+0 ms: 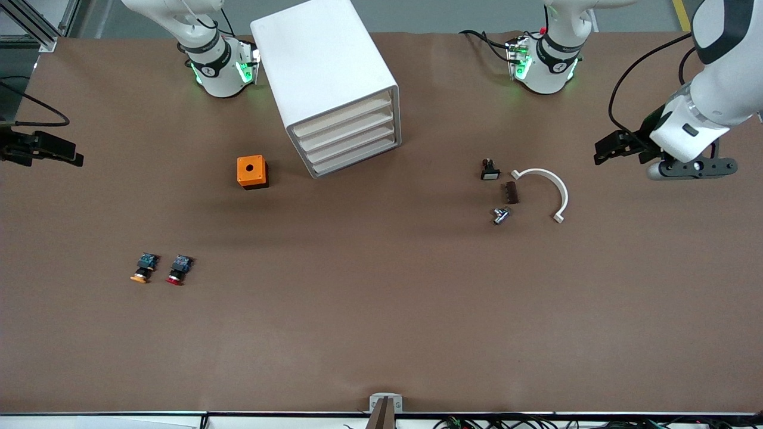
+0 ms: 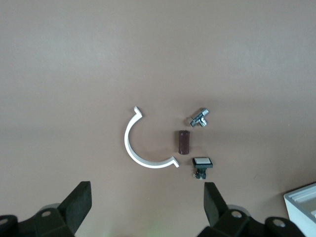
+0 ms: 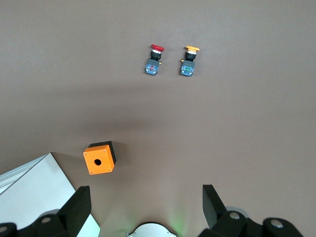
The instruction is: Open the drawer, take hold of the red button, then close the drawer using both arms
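Note:
The white cabinet (image 1: pixel 325 77) stands between the two arm bases, and its stacked drawers (image 1: pixel 351 140) all sit flush. The red-capped button (image 1: pixel 177 269) (image 3: pixel 154 59) lies on the brown table toward the right arm's end, nearer the front camera than the cabinet. My right gripper (image 1: pixel 59 152) (image 3: pixel 147 193) hangs high over the right arm's end of the table, open and empty. My left gripper (image 1: pixel 608 149) (image 2: pixel 147 193) hangs open and empty over the left arm's end, above the table beside a group of small parts.
An orange-capped button (image 1: pixel 143 268) lies beside the red one. An orange cube with a hole (image 1: pixel 252 171) sits beside the cabinet. Toward the left arm's end lie a white arc-shaped clamp (image 1: pixel 548 187), a brown piece (image 1: pixel 511 192), a metal fitting (image 1: pixel 499 215) and a small black switch (image 1: pixel 490 170).

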